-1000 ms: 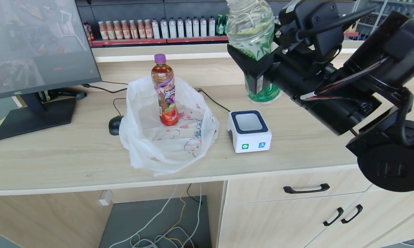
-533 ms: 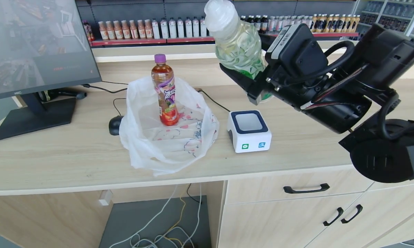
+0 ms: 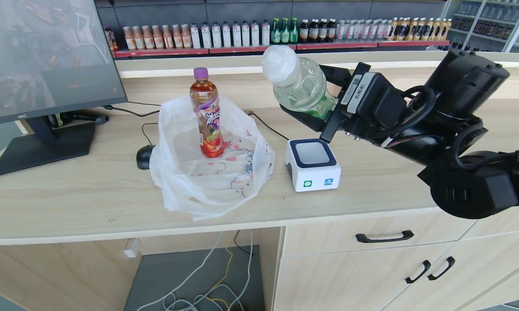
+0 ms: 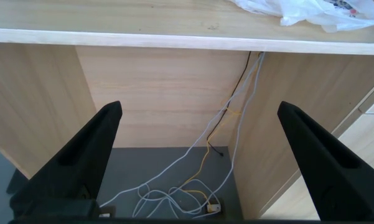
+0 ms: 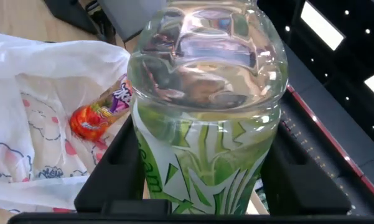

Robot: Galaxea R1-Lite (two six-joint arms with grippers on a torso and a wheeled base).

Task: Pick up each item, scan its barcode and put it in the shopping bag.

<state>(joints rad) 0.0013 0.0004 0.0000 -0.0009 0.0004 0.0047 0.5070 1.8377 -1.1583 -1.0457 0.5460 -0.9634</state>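
Clear bottle (image 3: 298,84), green label: one, pinched by right gripper (image 3: 319,98).
Orange bottle (image 3: 207,119): one, upright in shopping bag (image 3: 242,172); left gripper (image 4: 199,155) spread.

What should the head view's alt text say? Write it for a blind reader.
The right gripper holds a clear green-labelled bottle tilted near the scanner. Beside it, an orange drink bottle stands in the open shopping bag on the counter.

Head view: high up, looking forward and down across the counter (image 3: 91,190); middle distance.
Left wrist view: low, before the counter's front, facing the recess with cables (image 4: 193,186); fairly near.
Right wrist view: very near, looking past the clear bottle (image 5: 205,124) toward the shopping bag (image 5: 31,130).
Shared: shopping bag in all three views; clear bottle in the head and right wrist views.
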